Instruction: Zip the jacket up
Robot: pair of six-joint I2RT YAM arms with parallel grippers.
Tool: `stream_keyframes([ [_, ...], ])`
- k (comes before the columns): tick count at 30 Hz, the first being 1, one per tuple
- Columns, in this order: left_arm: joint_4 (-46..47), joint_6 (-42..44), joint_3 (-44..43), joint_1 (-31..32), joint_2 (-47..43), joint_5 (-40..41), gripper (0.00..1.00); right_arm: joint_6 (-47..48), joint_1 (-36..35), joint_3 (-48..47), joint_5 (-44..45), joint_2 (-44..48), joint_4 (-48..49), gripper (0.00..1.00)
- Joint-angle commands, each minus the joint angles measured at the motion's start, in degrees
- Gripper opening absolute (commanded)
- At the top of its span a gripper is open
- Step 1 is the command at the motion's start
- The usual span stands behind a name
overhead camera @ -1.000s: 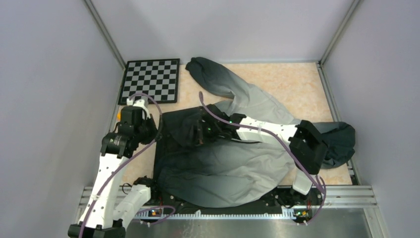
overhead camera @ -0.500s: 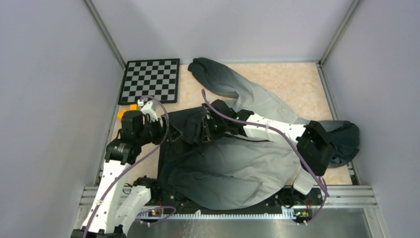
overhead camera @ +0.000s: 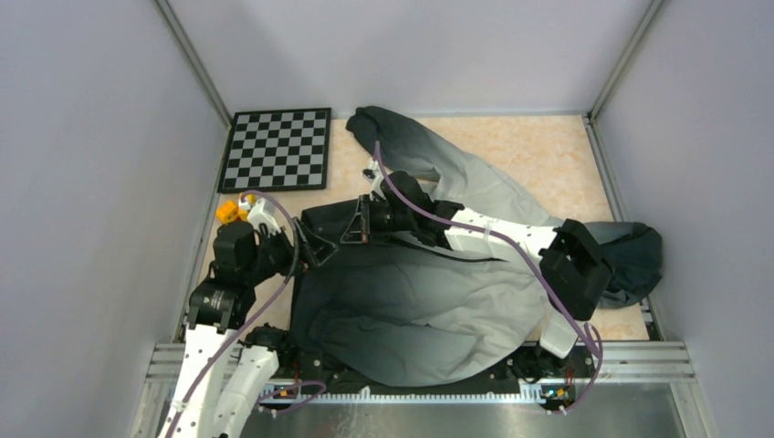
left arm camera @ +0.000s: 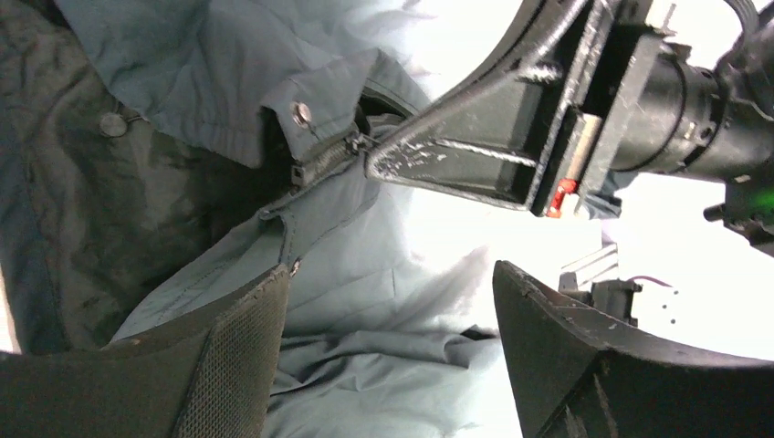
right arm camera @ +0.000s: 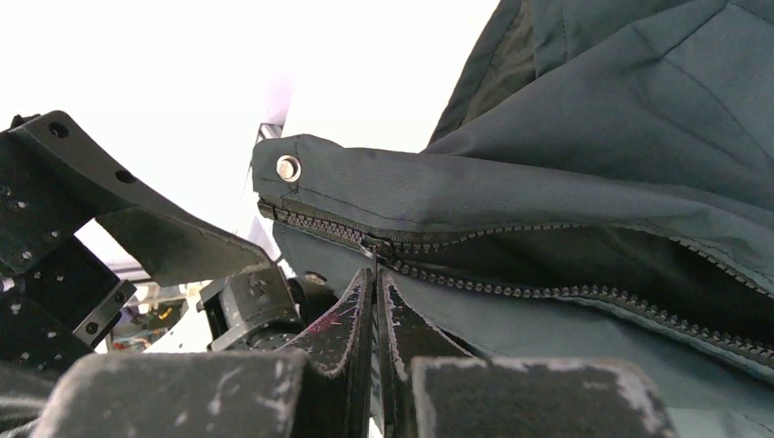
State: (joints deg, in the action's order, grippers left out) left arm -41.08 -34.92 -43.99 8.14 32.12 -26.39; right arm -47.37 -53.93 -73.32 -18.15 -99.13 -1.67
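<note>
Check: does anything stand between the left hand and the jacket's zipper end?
Nothing visible does. The open left hand faces the jacket directly; the right hand, shut on the zipper pull, lies beyond it.

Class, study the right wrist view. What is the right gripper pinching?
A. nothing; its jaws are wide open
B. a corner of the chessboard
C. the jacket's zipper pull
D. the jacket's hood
C: in the right wrist view the right gripper has its fingers pressed together on the zipper pull of the jacket.
</note>
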Motion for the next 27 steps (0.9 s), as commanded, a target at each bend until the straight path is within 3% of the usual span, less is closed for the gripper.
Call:
stream_keyframes([
  [1, 2.1, -1.5, 0.6, -0.1, 2.0, 5.1, 0.8, -1.6, 0.3, -2.0, -2.2, 0.1, 5.4, 0.0],
  [15, 8.3, 1.5, -0.5, -0.1, 9.8, 7.1, 0.71, -1.1, 0.7, 0.5, -5.9, 1.0, 8.1, 0.0],
  [20, 7.1, 2.5, -2.2, -0.1, 9.9, 10.4, 0.77, -1.1, 1.3, 1.3, -6.5, 1.4, 8.4, 0.0],
  [27, 6.3, 2.9, -2.8, -0.1, 10.5, 9.6, 0.64, -1.0, 1.7, 1.6, -7.0, 1.7, 8.2, 0.0],
])
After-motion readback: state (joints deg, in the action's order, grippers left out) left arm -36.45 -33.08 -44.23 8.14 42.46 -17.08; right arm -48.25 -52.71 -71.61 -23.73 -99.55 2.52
